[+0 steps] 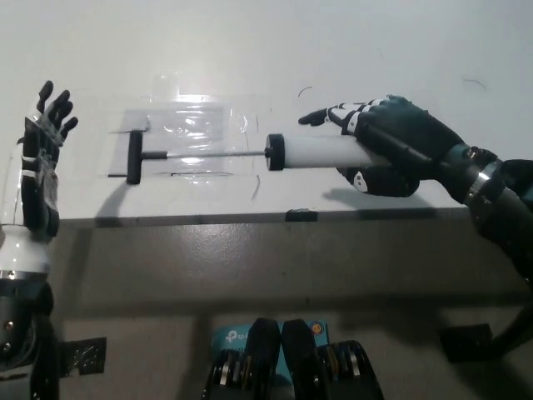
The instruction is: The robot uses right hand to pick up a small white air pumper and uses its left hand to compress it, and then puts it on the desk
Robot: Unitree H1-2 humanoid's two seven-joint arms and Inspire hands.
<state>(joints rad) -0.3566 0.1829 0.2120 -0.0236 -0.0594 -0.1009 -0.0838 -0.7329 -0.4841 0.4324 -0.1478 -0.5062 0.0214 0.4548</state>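
Right hand (390,148) wrapped around the white barrel of the air pumper (321,152), fingers (333,114) curled over its top, held well above the white tabletop (250,50). Pumper lying horizontal, rod fully drawn out leftward, black T-handle (133,157) at the far end over a clear plastic sheet (196,125). Left hand (43,158) raised at the left edge, fingers apart, holding nothing, well apart from the handle.

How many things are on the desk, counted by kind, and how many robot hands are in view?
Air pumper: 1
Clear plastic sheet: 1
Robot hand: 2, left robot hand open, right robot hand on the pumper
Total: 4
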